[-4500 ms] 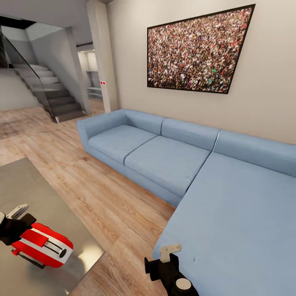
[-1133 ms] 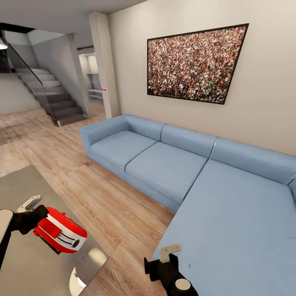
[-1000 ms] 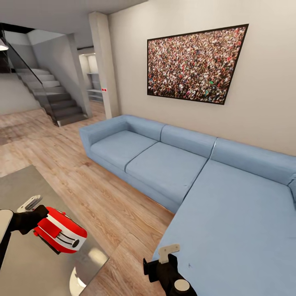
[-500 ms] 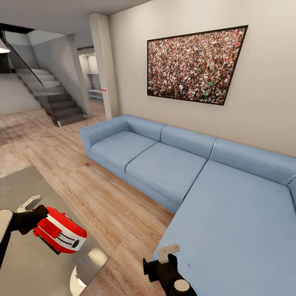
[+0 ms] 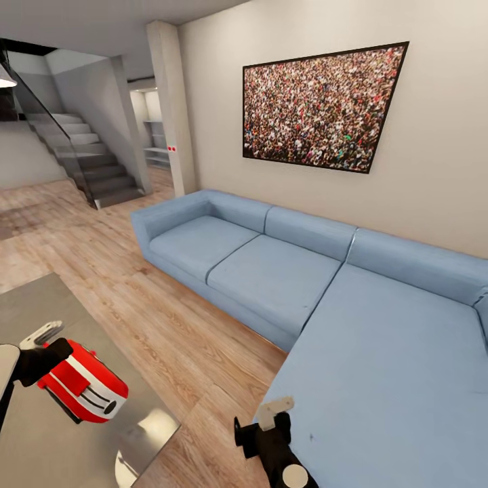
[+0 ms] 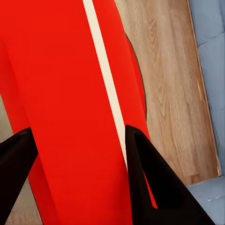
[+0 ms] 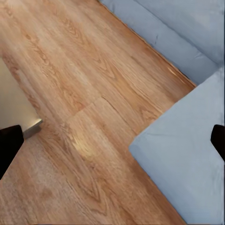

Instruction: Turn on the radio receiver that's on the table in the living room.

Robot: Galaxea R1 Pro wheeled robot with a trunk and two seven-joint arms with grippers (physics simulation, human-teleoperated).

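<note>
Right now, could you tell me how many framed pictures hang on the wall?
1: the black-framed crowd photograph hangs on the beige wall above the light-blue sofa. Others may lie outside the view.

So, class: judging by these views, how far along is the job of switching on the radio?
Done: the left gripper is shut on the radio receiver, above the grey table. In hand: holding it. Left: no sign it is on. The right gripper is open and idle above the floor, by the sofa.

Table (image 5: 41, 305): low, grey, glossy top; its near corner juts toward the sofa.
Floor (image 5: 169, 325): light wood planks; table and blue sofa (image 5: 285, 271) stand on it.
</note>
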